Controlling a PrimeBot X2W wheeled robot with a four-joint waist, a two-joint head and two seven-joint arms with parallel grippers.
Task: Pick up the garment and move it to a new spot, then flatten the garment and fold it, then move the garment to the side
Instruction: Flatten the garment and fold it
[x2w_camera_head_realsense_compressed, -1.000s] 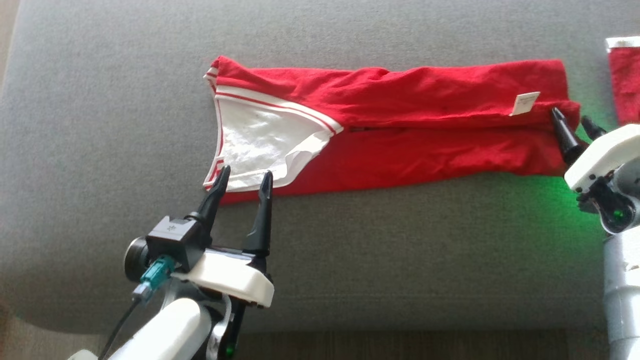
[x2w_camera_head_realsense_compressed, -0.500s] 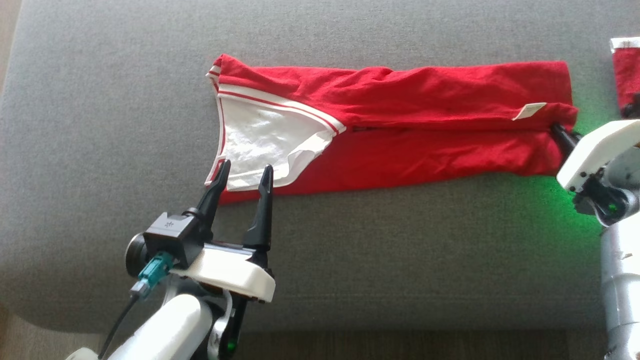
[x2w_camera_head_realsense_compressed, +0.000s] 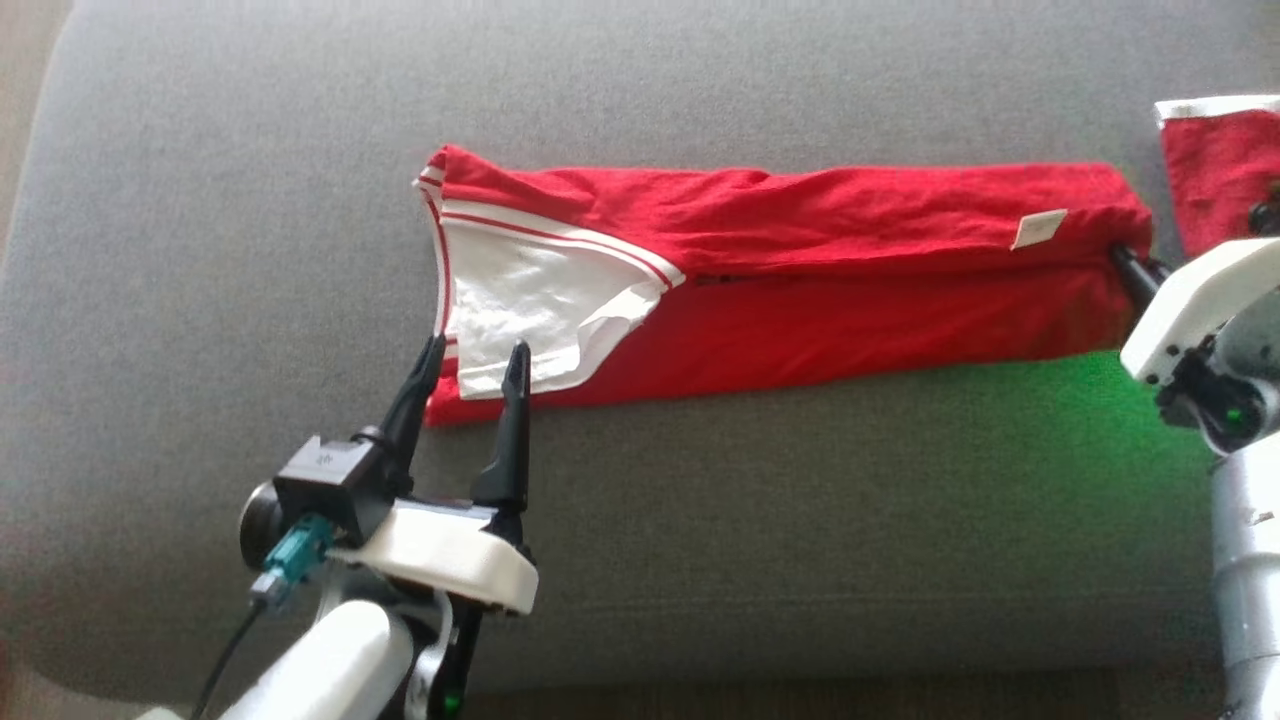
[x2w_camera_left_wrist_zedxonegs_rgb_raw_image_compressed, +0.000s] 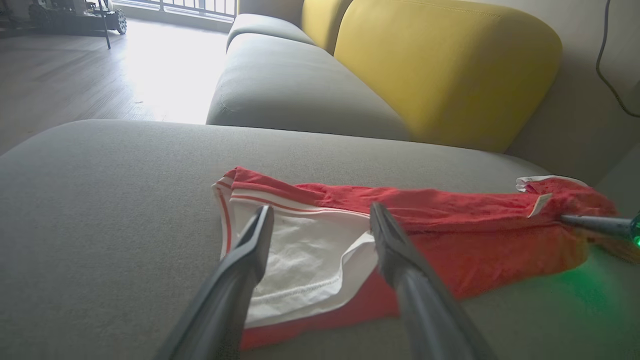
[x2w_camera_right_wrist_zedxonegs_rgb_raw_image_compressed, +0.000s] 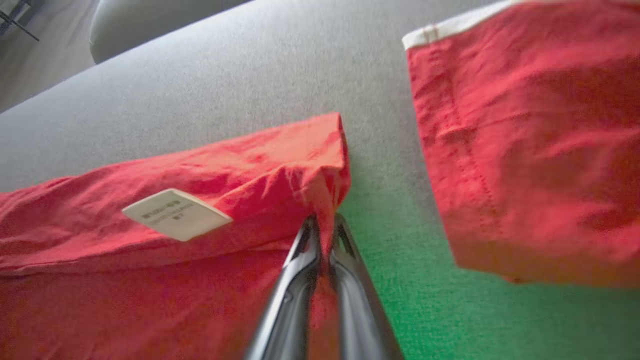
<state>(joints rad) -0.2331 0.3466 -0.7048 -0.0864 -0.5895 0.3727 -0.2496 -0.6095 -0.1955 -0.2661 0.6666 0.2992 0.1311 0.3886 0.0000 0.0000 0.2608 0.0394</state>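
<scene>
A long, folded red cotton garment with white striped trim (x2w_camera_head_realsense_compressed: 800, 260) lies across a grey fabric sofa seat (x2w_camera_head_realsense_compressed: 700, 520). The right gripper (x2w_camera_right_wrist_zedxonegs_rgb_raw_image_compressed: 322, 235) has its fingers pinched tight on the cloth's right-end corner. The left gripper (x2w_camera_head_realsense_compressed: 477, 345), fingers spread and holding nothing, hovers at the white-lined left corner. Light and limp, the garment looks best taken by its corners. A yellow back cushion (x2w_camera_left_wrist_zedxonegs_rgb_raw_image_compressed: 450, 65) and wooden floor (x2w_camera_left_wrist_zedxonegs_rgb_raw_image_compressed: 75, 85) lie beyond

grey sofa cushion (x2w_camera_head_realsense_compressed: 640, 560) carries the red garment (x2w_camera_head_realsense_compressed: 850, 320), folded long, running 9 to 3 across the middle (white-lined end at 9). separate red cloth (x2w_camera_head_realsense_compressed: 1215, 165) at 2.
</scene>
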